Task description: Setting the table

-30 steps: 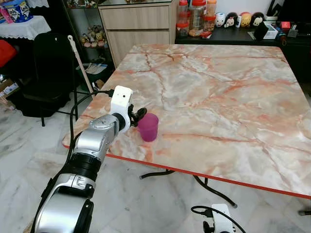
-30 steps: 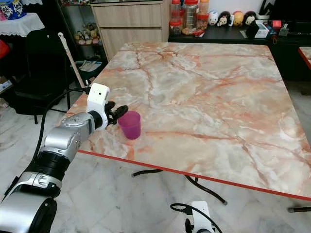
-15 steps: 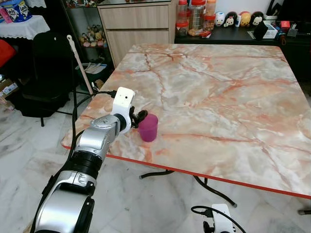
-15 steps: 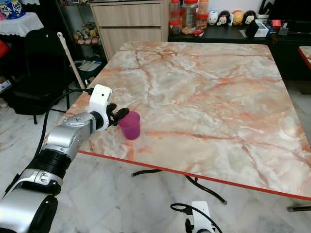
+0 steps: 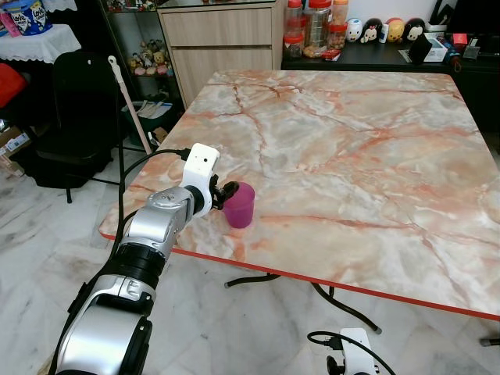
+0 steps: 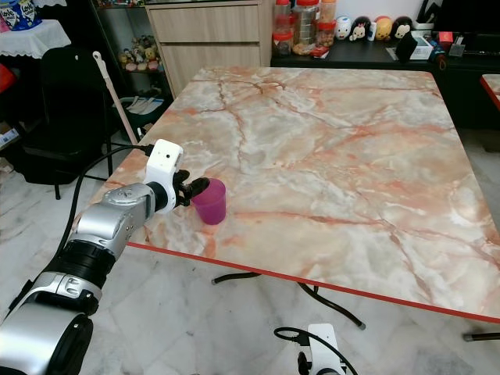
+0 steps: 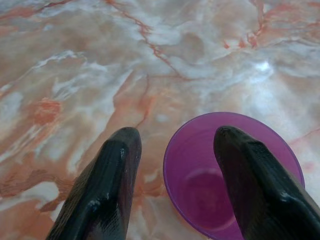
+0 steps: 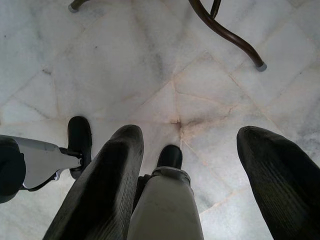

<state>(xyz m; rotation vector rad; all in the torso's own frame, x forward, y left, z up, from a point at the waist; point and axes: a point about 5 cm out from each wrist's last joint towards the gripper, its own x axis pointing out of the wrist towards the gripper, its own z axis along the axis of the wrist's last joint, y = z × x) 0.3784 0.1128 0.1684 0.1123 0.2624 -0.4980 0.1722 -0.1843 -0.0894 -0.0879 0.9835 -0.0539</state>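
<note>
Purple cup [image 5: 240, 205] is standing upright and empty near the table's [image 5: 351, 156] near-left corner. Left gripper [image 7: 172, 165] is straddling its rim, 1 finger [image 7: 107, 185] outside, the other over the mouth, spread and not clamping. Judging by this, the cup is being approached for a grasp. Next, closing the fingers on its rim. Right gripper [image 8: 187, 165] is hanging idle, spread, over the floor.

So there's one purple plastic cup [image 5: 240, 205] sitting upright on the marble table [image 5: 336, 148], open end up and empty inside as far as I can see. It's translucent-ish magenta, tapering a bit toward the base. It stands close to the table's near edge, toward the near left corner, well away from the far edge and the right side.
</note>
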